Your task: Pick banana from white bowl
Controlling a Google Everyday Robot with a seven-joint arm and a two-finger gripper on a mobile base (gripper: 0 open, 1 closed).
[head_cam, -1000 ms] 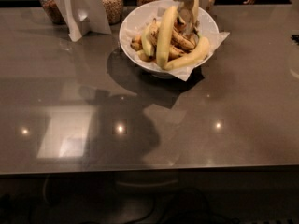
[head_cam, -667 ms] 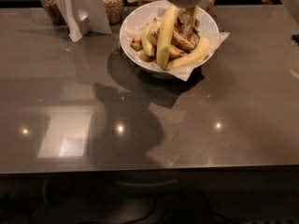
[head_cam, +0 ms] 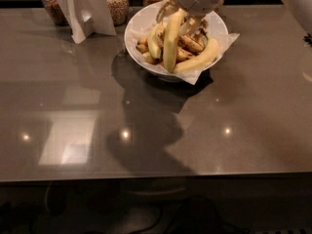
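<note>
At the far middle of the grey counter [head_cam: 146, 145] sits the white bowl [head_cam: 134, 30], lined with white paper whose corners overhang the rim. Over the bowl's far side, the claw [head_cam: 179, 19] hangs at the upper end of the banana [head_cam: 170, 45]; whether the claw is spread or pinching cannot be told. The banana stands steeply, its lower end near the bowl's front rim. Also inside the bowl: 1 curved banana [head_cam: 201, 60] at the right and short brown-spotted bananas [head_cam: 191, 43]. Behind the bowl stand 3 glass jars [head_cam: 117, 4] and a folded white card [head_cam: 85, 6].
</note>
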